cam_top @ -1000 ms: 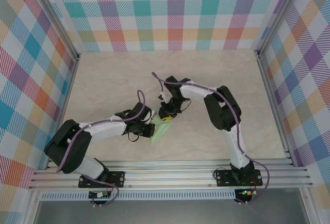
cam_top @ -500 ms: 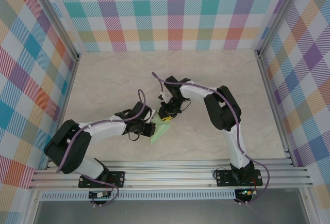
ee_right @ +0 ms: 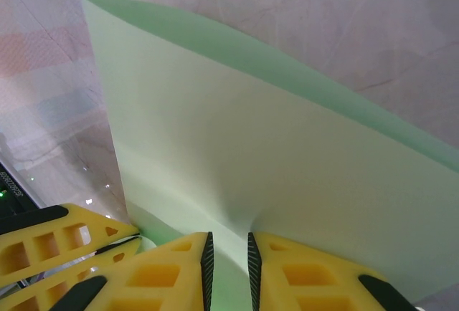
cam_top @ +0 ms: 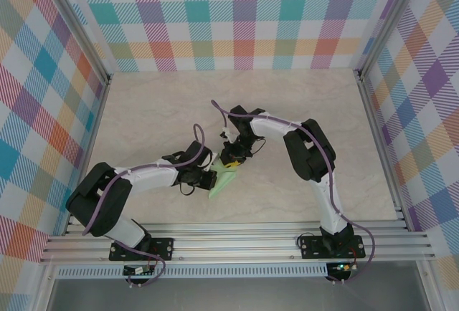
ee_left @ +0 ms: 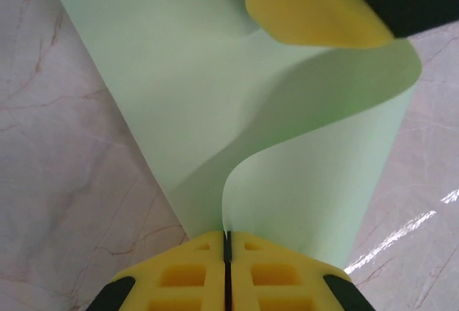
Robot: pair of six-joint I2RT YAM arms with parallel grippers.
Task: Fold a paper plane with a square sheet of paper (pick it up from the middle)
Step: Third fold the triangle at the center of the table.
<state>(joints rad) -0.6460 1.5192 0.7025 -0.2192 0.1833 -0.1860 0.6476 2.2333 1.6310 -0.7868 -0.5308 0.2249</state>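
Note:
The square sheet of paper (cam_top: 223,181), pale green and folded into a narrow pointed shape, lies between both grippers near the table's middle. My left gripper (cam_top: 210,179) is shut on one edge of it; in the left wrist view its yellow pads (ee_left: 186,275) meet on the paper (ee_left: 215,96), which bows upward in a curve. My right gripper (cam_top: 231,162) pinches the paper's other side. In the right wrist view the paper (ee_right: 272,146) runs into the narrow slot of the right gripper (ee_right: 228,243). A right finger (ee_left: 308,6) shows in the left wrist view.
The marble-look table (cam_top: 158,110) is ringed by aluminium rails, with checked walls at the back and sides. The left gripper's fingers (ee_right: 50,243) sit close beside the right gripper's, so the two wrists crowd together.
The left arm's elbow has shifted slightly. Both grips and the paper stay almost where they were.

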